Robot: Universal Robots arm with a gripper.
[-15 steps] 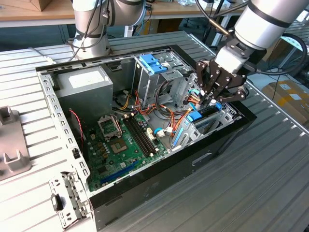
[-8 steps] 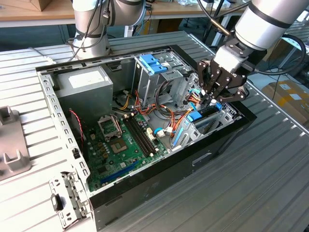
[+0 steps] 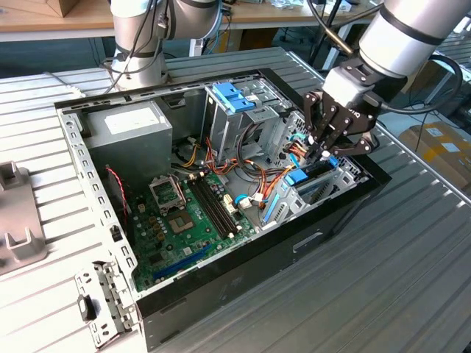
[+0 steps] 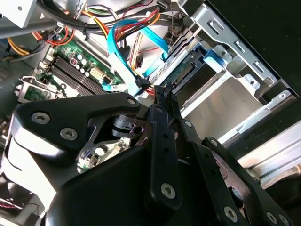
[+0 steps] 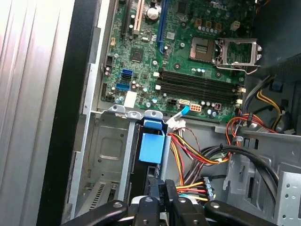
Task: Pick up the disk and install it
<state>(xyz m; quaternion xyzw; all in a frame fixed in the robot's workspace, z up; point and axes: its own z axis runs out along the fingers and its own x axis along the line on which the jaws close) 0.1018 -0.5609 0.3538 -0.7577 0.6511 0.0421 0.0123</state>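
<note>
The disk (image 3: pixel 313 180), dark in a carrier with bright blue tabs, stands on edge in the drive bay at the exterior view's right end of the open computer case (image 3: pixel 353 213). My gripper (image 3: pixel 322 151) hangs directly over it with its black fingers shut together, the tips at the disk's upper edge. The second wrist view shows the disk's dark side (image 4: pixel 221 101) just beyond my gripper's (image 4: pixel 162 89) closed tips. In the first wrist view the carrier's blue tab (image 5: pixel 153 146) sits between the bay rails, just ahead of my gripper (image 5: pixel 163 186).
The case holds a green motherboard (image 3: pixel 184 220), a grey power supply box (image 3: pixel 129 125) and a drive cage with a blue latch (image 3: pixel 232 95). Bundled cables (image 3: pixel 265 176) lie beside the bay. A second arm's base (image 3: pixel 140 51) stands behind the case. Metal brackets (image 3: pixel 18 220) lie on the table.
</note>
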